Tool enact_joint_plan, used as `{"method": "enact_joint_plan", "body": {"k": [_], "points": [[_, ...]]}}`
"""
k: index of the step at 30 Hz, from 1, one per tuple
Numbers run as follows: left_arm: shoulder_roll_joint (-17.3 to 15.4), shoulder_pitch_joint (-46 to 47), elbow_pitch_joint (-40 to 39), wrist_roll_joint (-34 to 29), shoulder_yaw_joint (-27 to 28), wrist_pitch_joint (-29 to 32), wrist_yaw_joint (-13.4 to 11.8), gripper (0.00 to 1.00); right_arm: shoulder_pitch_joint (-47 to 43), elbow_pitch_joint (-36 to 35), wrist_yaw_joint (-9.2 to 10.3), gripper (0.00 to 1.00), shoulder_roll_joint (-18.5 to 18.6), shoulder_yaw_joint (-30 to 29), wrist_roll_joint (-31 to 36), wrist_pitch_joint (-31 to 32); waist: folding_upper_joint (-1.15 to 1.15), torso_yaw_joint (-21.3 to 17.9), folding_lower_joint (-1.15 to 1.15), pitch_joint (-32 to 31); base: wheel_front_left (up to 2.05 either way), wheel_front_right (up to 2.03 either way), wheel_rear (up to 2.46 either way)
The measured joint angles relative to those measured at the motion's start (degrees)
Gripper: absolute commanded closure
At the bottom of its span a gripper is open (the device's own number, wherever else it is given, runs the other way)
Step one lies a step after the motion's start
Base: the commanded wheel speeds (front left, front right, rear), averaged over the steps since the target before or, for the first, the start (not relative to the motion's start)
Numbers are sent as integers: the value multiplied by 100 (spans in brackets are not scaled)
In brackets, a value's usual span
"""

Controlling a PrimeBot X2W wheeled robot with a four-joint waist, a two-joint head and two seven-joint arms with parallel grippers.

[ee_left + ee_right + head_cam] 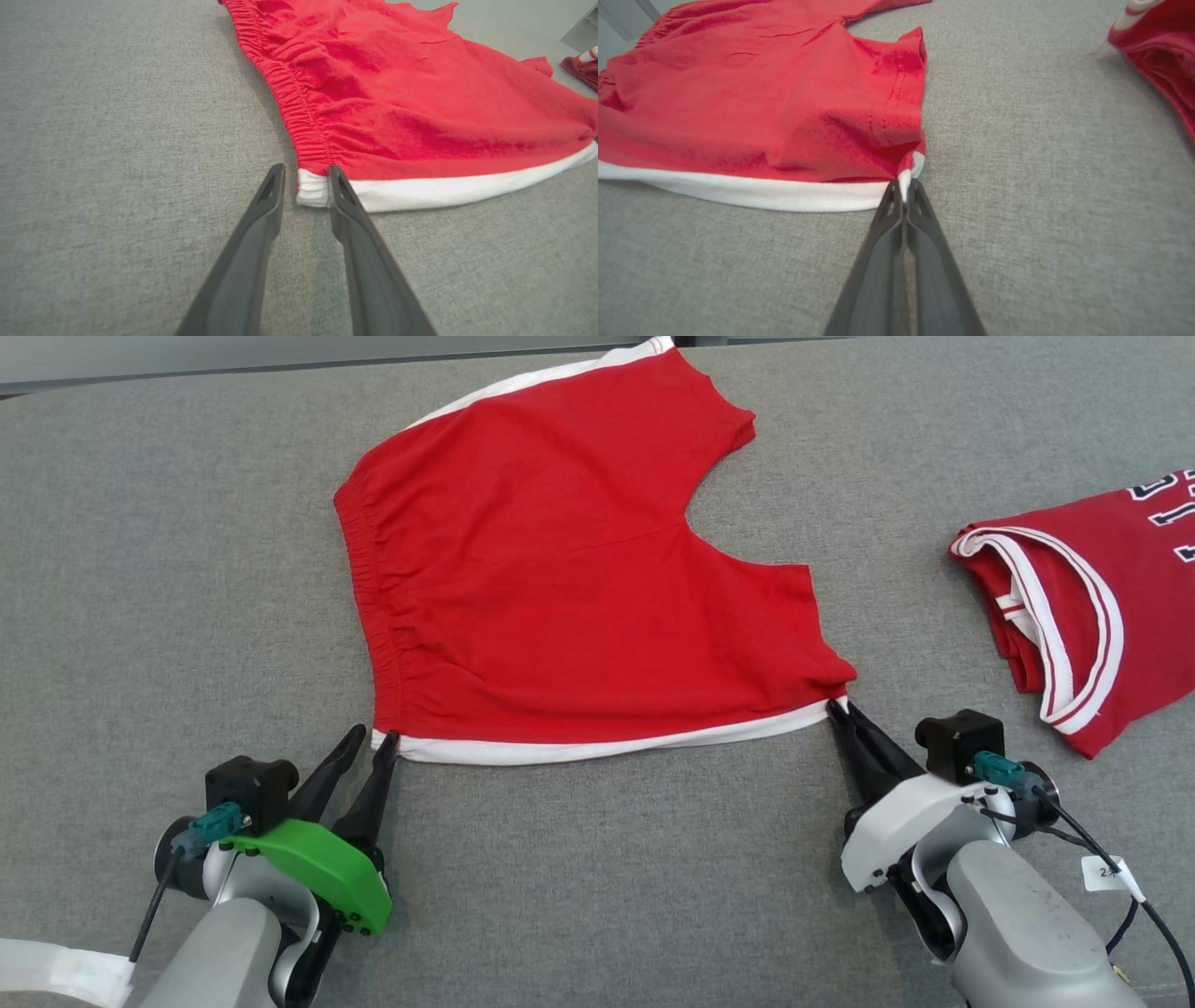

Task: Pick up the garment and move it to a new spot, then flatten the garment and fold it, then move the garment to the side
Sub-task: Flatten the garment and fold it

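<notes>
At the 7 o'clock corner of the pair of red fabric shorts (579, 579) with a gathered elastic waistband, which lie spread nearly flat in the middle of the grey cloth-covered bench (140, 569), the left claw (375, 735) stands narrowly apart. Its two dark fingers sit astride the end of the white side stripe (607, 747). In the left wrist view one finger touches the stripe's corner and the other leaves a small gap, so nothing is pinched there yet. The step in hand looks like taking both near corners for a fold or a drag. To do it well, that claw should reach a little deeper so both layers of the corner sit between the fingers before it pinches, staying low without snagging the bench cover. At the 5 o'clock corner the right claw (836, 707) is clamped tight on the stripe's other end, at the leg hem. Both should then lift evenly, holding the near edge taut and steering away from the folded red jersey with white-and-navy trim (1102, 607), well apart at 3 o'clock.
</notes>
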State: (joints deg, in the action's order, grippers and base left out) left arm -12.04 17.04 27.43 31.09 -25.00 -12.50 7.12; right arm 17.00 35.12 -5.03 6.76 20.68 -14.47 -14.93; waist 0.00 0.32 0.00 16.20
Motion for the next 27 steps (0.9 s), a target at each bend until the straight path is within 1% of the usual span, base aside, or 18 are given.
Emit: {"method": "enact_joint_plan", "body": {"k": [6,9,12,14,15,16,17,19,23,24,25,27], "points": [[26,63,190,49,-168,-16,1,55,12,38,-1,100,-29,-36,2,0,0,-5,0,-17,0,0,0],[31,63,219,97,-369,-14,1,54,12,58,-2,100,-42,-55,20,0,0,-13,0,-31,0,0,0],[31,64,214,160,-516,-15,1,55,12,79,-2,100,-48,-89,37,0,0,-15,0,-40,0,0,0],[27,73,215,234,-573,-15,1,58,12,89,-2,100,-48,-112,40,0,0,-12,0,-43,0,0,0],[23,82,222,261,-598,-15,1,64,12,93,-2,100,-48,-120,40,0,0,-9,0,-45,0,0,0],[20,94,229,289,-628,-16,1,76,12,99,-2,100,-48,-129,41,0,0,-5,0,-46,0,0,0],[13,107,230,308,-661,-16,1,100,12,102,-3,100,-48,-136,41,0,0,-1,0,-47,0,0,0],[12,130,219,399,-743,-19,1,100,12,104,-45,100,-47,-152,42,0,0,4,0,-51,0,0,0],[5,184,218,442,-920,-25,1,100,10,37,-55,100,-52,-218,24,5,0,14,0,-87,0,0,0],[-3,183,220,456,-939,-26,1,100,7,-19,-82,100,-77,-331,-77,10,0,19,0,-110,0,0,0],[-22,183,221,481,-943,-29,2,100,2,-76,-114,100,-115,-454,-320,10,0,23,0,-141,0,0,0],[-100,172,208,613,-916,-67,20,100,-44,-197,-186,100,-155,-554,-683,10,0,26,0,-214,0,0,0]]}}
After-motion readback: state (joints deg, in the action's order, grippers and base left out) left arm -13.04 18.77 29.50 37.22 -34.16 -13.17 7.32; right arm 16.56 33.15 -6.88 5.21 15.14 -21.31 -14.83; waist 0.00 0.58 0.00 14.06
